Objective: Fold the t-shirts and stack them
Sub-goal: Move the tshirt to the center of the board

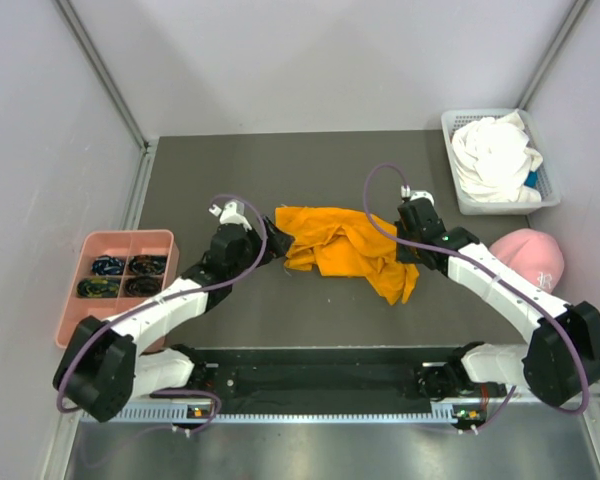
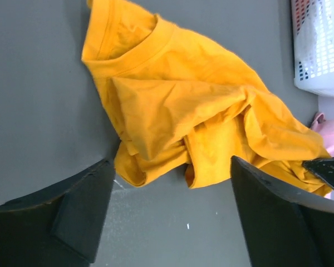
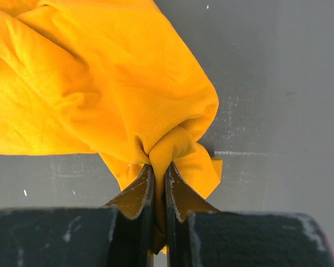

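Note:
The orange t-shirt [image 1: 348, 247] lies crumpled on the dark table between both arms; it also shows in the left wrist view [image 2: 189, 105] with its collar at the top left, and in the right wrist view [image 3: 89, 83]. My right gripper [image 3: 159, 169] is shut on a bunched fold of it, at the shirt's right side [image 1: 412, 238]. My left gripper [image 2: 172, 189] is open and empty, just short of the shirt's left edge [image 1: 276, 243]. The white t-shirt [image 1: 492, 157] lies bundled in the white basket [image 1: 550, 195] at the back right.
A pink cap [image 1: 532, 257] lies at the right beside my right arm. A pink tray [image 1: 90, 243] with four compartments of dark coiled items stands at the left edge. The basket's corner shows in the left wrist view [image 2: 317, 50].

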Action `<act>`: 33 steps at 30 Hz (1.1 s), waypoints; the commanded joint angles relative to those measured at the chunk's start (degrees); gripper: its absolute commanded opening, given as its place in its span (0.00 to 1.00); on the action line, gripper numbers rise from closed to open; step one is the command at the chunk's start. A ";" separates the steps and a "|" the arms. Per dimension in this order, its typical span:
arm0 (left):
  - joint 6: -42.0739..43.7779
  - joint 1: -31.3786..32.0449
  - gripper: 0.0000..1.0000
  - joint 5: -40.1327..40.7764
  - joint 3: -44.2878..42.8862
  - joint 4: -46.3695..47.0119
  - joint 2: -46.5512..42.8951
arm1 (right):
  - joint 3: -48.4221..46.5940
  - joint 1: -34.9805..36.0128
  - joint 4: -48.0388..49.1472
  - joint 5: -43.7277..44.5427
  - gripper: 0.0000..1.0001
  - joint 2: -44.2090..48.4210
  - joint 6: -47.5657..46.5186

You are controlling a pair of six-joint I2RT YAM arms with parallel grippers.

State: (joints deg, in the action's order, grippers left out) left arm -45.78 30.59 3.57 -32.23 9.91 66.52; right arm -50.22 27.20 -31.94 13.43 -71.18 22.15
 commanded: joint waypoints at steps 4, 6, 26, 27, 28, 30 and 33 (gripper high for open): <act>-8.01 -5.10 0.75 -12.01 3.31 9.24 4.75 | -0.32 -0.48 1.53 -0.25 0.00 -0.10 0.52; -8.45 -5.19 0.71 -12.36 3.40 10.29 5.37 | -0.15 -0.48 1.36 -0.25 0.00 0.07 0.61; -15.39 -8.35 0.51 -17.72 5.94 20.49 10.39 | 0.38 -0.48 1.45 -0.07 0.00 -0.28 0.61; -15.83 -9.14 0.52 -17.64 6.99 21.19 9.95 | 0.30 -0.48 1.45 -0.16 0.00 -0.28 0.61; -16.53 -9.58 0.53 -17.29 7.44 21.29 8.99 | 0.29 -0.48 1.45 -0.16 0.00 -0.36 0.61; -17.06 -10.72 0.54 -16.93 8.67 21.29 7.84 | 0.21 -0.48 1.53 -0.25 0.00 -0.45 0.52; -17.33 -11.43 0.55 -16.49 9.55 21.29 6.52 | 0.12 -0.40 1.53 -0.25 0.00 -0.45 0.61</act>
State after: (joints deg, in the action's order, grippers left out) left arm -61.47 20.25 -13.02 -23.79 26.79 75.99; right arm -50.22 27.20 -31.92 13.41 -71.35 22.20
